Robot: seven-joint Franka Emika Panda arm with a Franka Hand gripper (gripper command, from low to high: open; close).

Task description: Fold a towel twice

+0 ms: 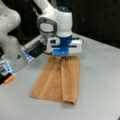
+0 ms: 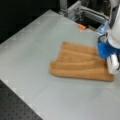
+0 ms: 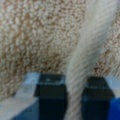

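- Where both front views take in the scene, the grey table (image 1: 100, 82) (image 2: 30, 50) is the largest surface; no writing or label on it can be read.
- Panda arm (image 1: 53, 17): white links with a blue wrist block, reaching down over the far end of the cloth; no brand mark is legible.
- Towel (image 1: 58, 78) (image 2: 80, 66) (image 3: 37, 37): orange-brown terry, lying on the table in a long folded strip, one layer lapped over another with a raised ridge running its length.
- Gripper (image 1: 63, 57) (image 2: 110, 63) (image 3: 75, 100): at the towel's end, dark fingers (image 3: 51, 92) pressed from both sides on an upright fold of the cloth.
- Metal frame (image 2: 82, 11): along a front view's top, beyond the table edge.
- Small orange object (image 1: 9, 79) (image 2: 81, 26): at the table edge, well apart from the towel.
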